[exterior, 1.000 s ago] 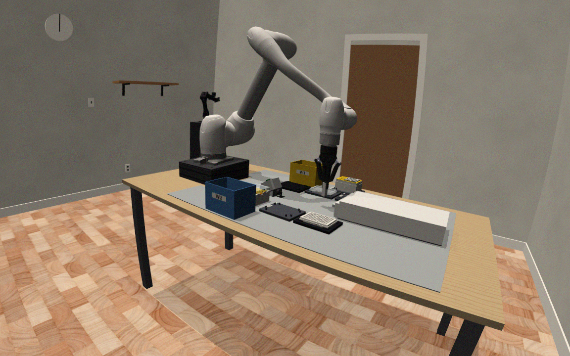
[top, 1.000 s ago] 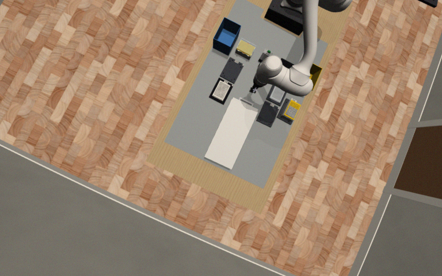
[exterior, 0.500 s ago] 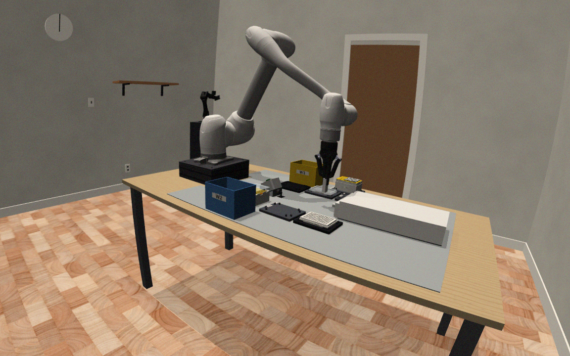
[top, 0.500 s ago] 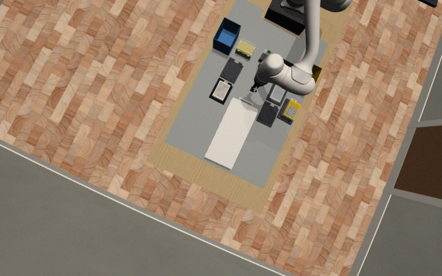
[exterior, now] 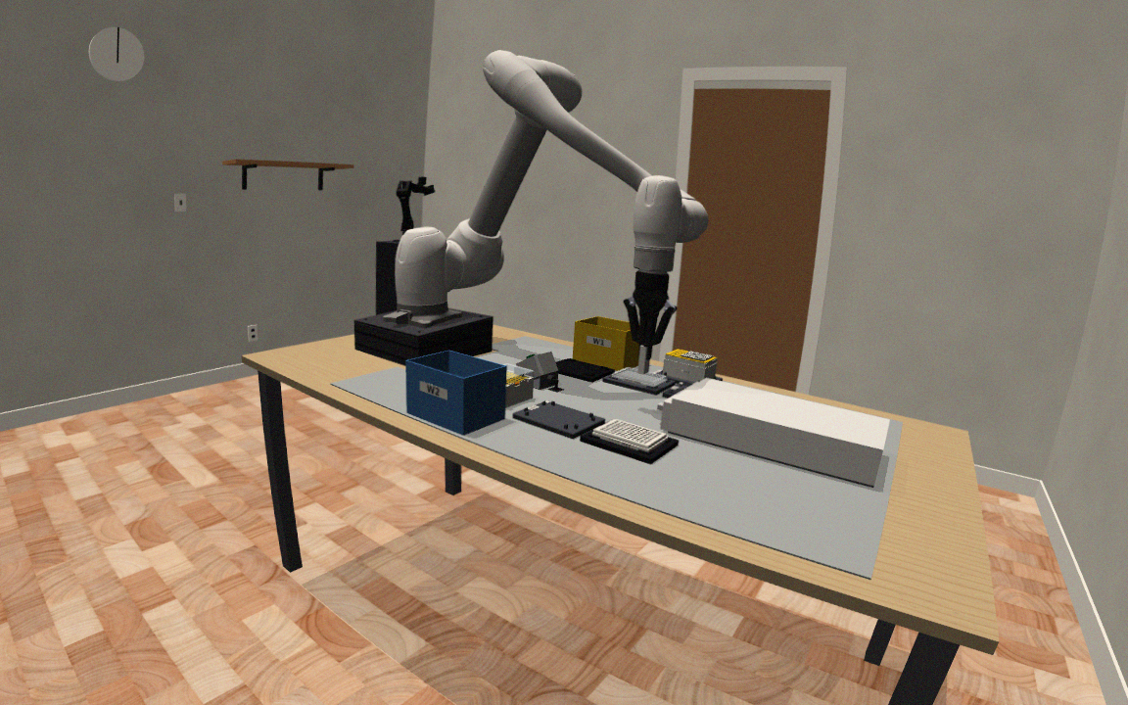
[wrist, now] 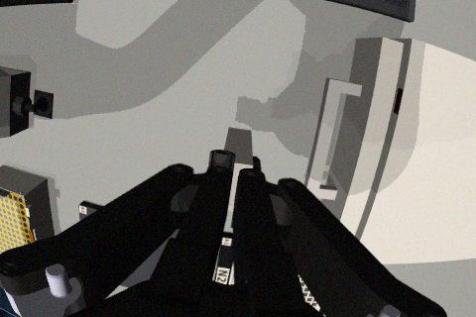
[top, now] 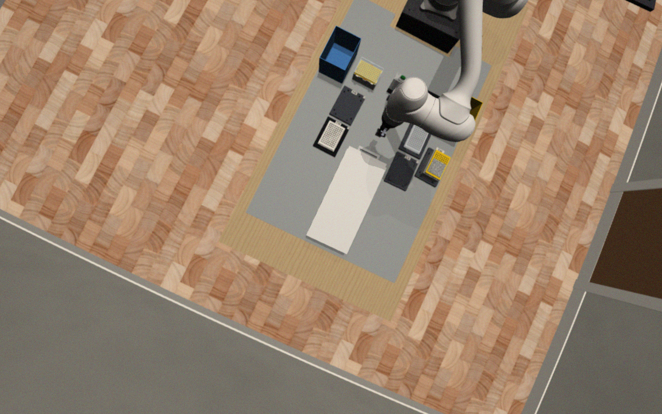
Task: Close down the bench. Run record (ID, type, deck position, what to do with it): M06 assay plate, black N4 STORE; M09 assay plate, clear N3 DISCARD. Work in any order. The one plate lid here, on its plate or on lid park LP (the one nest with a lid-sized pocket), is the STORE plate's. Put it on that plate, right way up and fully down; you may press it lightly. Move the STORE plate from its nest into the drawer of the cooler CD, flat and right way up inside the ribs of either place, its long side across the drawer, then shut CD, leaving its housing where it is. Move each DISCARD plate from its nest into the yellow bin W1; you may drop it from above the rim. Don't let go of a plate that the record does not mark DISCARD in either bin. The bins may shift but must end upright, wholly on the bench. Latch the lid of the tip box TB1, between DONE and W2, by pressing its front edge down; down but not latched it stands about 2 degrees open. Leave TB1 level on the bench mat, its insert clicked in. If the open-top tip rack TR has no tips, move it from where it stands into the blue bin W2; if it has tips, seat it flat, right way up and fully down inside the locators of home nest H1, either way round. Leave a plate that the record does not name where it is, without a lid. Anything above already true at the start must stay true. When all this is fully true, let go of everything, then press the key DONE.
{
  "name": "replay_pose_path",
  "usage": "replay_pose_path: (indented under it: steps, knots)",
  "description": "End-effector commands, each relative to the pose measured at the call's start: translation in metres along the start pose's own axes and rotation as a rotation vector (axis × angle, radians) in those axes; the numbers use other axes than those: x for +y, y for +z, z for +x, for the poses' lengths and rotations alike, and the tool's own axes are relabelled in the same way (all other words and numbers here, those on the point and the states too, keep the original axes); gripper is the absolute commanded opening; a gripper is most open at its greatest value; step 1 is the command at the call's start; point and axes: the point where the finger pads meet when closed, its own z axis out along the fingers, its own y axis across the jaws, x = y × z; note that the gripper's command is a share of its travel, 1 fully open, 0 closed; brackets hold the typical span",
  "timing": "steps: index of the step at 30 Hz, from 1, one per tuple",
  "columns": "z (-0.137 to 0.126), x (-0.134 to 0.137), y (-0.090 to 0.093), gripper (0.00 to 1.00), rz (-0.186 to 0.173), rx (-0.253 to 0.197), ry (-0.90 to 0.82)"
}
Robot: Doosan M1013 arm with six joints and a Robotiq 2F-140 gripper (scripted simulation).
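My gripper [top: 382, 132] is shut on nothing and hangs over the grey mat, between the cooler CD [top: 346, 198] and nest N3. It also shows in the side view [exterior: 643, 359] and in the wrist view [wrist: 232, 161]. The cooler's drawer front with its handle [wrist: 337, 133] looks shut. The arm hides N4 from above. Tip box TB1 [top: 367, 72] stands by the blue bin W2 [top: 340, 54].
The yellow bin W1 [exterior: 603, 342] stands behind the gripper. The tip rack TR [top: 437, 165] stands beside the empty nest N1 [top: 401, 171]. A white plate [top: 331, 135] and an empty nest [top: 346, 104] lie left of the cooler. The DONE key [top: 401, 77] is near TB1.
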Motion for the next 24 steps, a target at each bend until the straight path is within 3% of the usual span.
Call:
replay_pose_path:
  steps: [1,24]
  knots:
    - [0.0,0.0,-0.006,0.0,0.0,0.0,0.0]
    - [0.0,0.0,-0.025,0.0,0.0,0.0,0.0]
